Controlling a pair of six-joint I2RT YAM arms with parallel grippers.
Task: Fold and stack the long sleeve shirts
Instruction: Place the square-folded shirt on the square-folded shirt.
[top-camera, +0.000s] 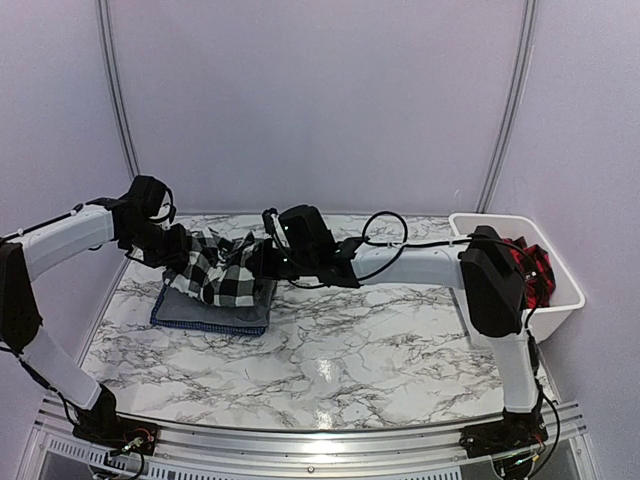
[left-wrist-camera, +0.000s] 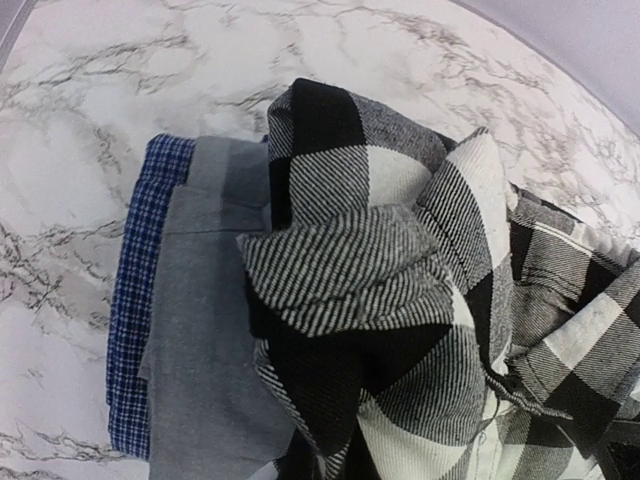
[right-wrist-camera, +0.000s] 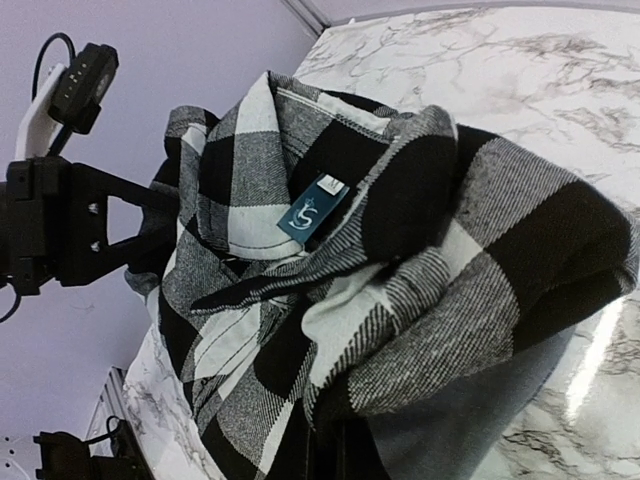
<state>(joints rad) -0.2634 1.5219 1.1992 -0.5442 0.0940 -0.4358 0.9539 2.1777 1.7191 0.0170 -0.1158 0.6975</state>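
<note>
The black-and-white checked flannel shirt (top-camera: 215, 266) hangs bunched between my two grippers, over a folded stack at the table's left. In the stack the plain grey shirt (top-camera: 225, 312) lies on a blue small-checked shirt (top-camera: 178, 320). My left gripper (top-camera: 166, 246) is shut on the flannel's left end, its fingers buried in cloth in the left wrist view (left-wrist-camera: 330, 462). My right gripper (top-camera: 266, 262) is shut on the right end, with cloth covering its fingers (right-wrist-camera: 340, 455). The flannel's collar label (right-wrist-camera: 313, 208) faces the right wrist camera. The red-and-black checked shirt (top-camera: 530, 266) lies in the bin.
A white bin (top-camera: 566, 296) stands at the table's right edge, behind the right arm's elbow. The left wrist view shows the grey shirt (left-wrist-camera: 200, 330) and the blue shirt's edge (left-wrist-camera: 135, 320) on marble (left-wrist-camera: 80, 120). Walls close in at the back and sides.
</note>
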